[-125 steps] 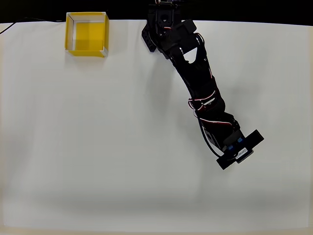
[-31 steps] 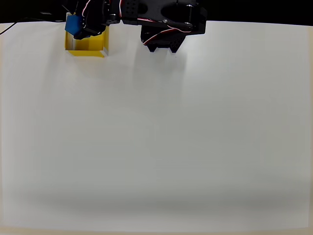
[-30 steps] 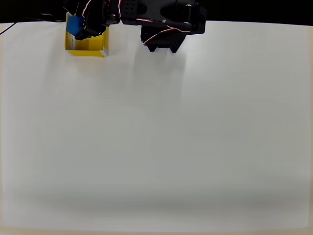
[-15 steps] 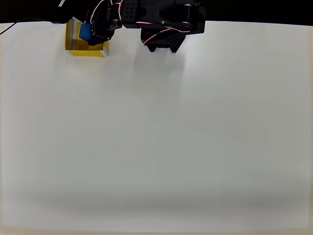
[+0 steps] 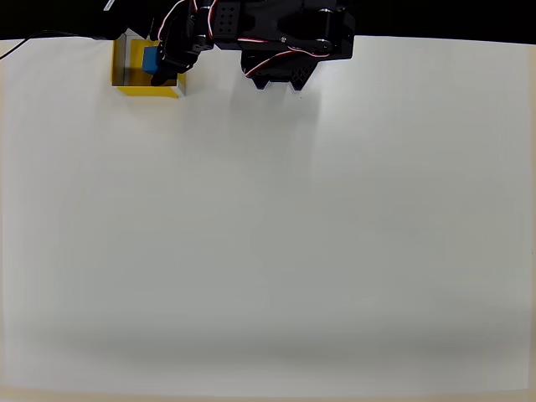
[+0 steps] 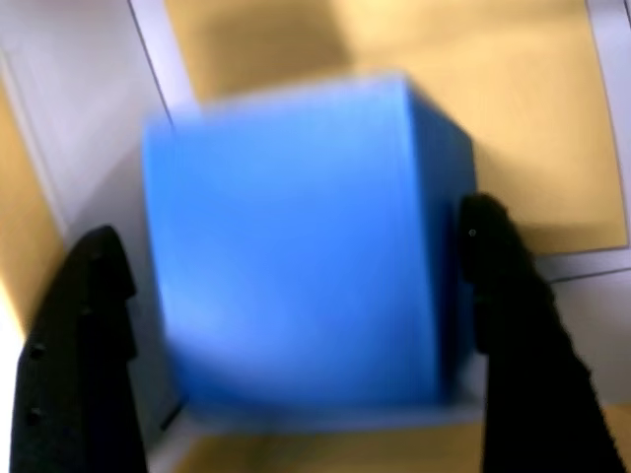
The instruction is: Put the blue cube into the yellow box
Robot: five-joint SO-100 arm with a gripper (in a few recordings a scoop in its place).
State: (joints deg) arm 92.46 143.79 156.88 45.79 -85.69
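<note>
In the overhead view the box (image 5: 134, 74) stands at the far left of the white surface (image 5: 268, 234), hard against its top edge. Its left wall and lower rim show; its right half lies under the black arm (image 5: 276, 38). The cube (image 5: 152, 60) sits within the box's outline, toward the right side, with the claw (image 5: 161, 65) at it. Further right, the arm runs along the top edge to its base, which stands on the surface right of the box and well apart from it.

In the wrist view the left finger (image 6: 84, 365) stands just beside the cube's (image 6: 296, 246) left face, with a thin pale gap between them at the top. The cube is blurred and takes up the middle of the picture, set between the two fingers. The right finger (image 6: 513, 335) lies against the cube's right edge. Whether the claw grips the cube or has let it go, I cannot tell. Behind the cube show the box's (image 6: 513, 108) yellow floor and pale rims.
</note>
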